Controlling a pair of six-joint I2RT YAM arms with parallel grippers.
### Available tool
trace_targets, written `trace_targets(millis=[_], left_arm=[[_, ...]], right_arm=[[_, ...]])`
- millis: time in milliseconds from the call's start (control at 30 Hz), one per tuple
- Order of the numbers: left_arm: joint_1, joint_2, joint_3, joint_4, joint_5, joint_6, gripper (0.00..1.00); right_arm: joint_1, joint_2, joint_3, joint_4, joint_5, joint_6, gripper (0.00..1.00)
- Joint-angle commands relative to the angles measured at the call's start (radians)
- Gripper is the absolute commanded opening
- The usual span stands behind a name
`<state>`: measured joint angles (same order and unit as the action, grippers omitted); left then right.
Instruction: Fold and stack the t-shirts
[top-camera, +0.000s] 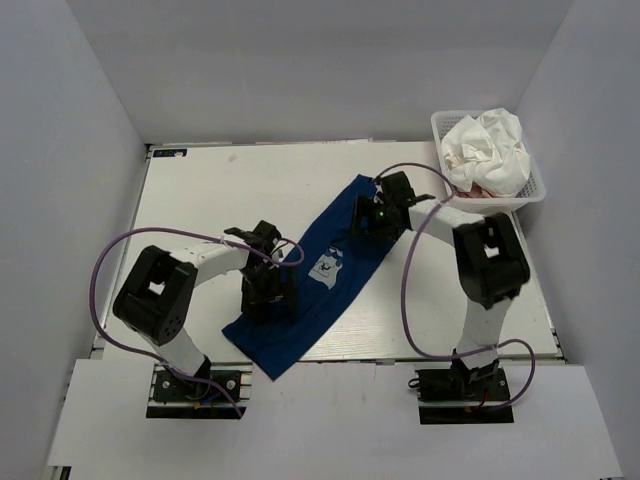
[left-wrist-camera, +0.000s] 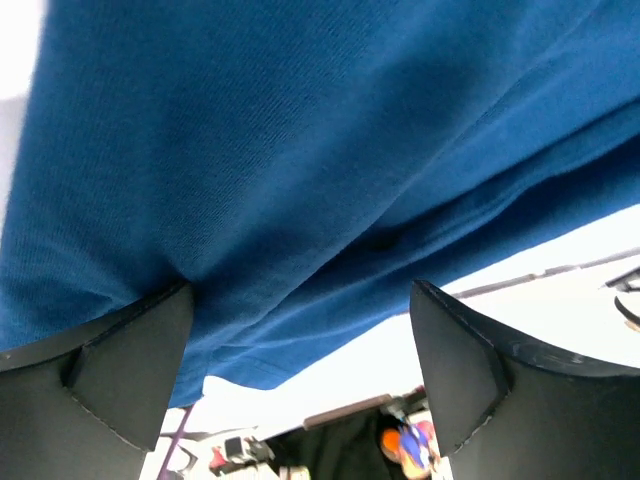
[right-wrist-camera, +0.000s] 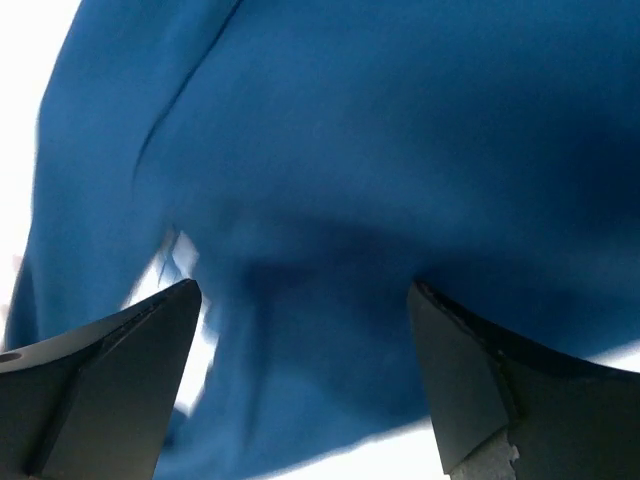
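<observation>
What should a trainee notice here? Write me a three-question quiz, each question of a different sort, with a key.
1. True or false: the navy t-shirt lies inside the basket.
2. Which shirt shows on top in the basket? A. the white t-shirt B. a green one C. a striped one
3. Fill in: the gripper at the navy t-shirt's far end is the ___ gripper.
Key: 1 false, it lies on the table; 2 A; 3 right, the right gripper.
</observation>
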<state>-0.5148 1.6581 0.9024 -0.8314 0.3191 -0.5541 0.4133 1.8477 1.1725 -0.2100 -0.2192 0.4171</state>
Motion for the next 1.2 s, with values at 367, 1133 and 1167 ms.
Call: trace_targets(millis=[367, 1133, 1167], left_arm=[[-0.125, 0.081, 0.225, 0.072, -0.092, -0.093, 1.0], [-0.126, -0.004, 0.086, 0.095, -0.177, -0.121, 1.0], [-0.126, 0.005, 0.066, 0.135, -0.146, -0.112, 1.0]], right_arm=[[-0.097, 0.502, 0.734, -0.174, 0.037, 0.011, 0.9], [-0.09, -0.015, 0.102, -0.017, 0.011, -0.026, 0.9], [-0.09, -0.008, 0.107, -0.019, 0.012, -0.024, 0.9]])
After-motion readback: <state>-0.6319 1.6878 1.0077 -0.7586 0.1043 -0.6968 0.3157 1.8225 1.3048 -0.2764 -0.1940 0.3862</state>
